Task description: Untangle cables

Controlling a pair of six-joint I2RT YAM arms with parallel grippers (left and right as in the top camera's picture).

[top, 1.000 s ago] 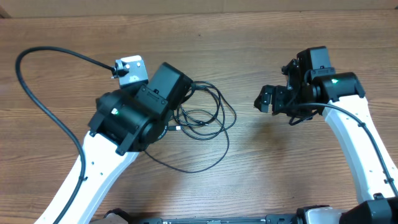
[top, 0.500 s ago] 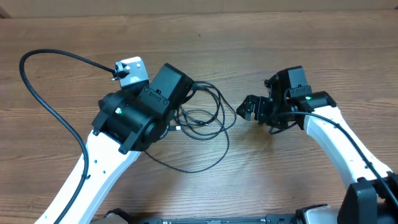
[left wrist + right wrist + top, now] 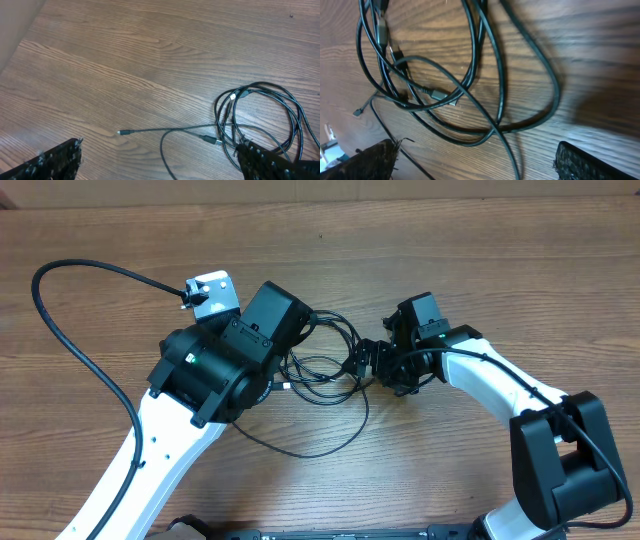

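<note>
Soft, even light from above covers the tabletop; the overhead view is sharp with faint shadows. The right wrist view is close and slightly blurred, the cables soft-edged, a dark shadow at right.

I can read no writing, label, brand or number from here: nothing legible on the cables, the table, the left arm or the right arm.
</note>
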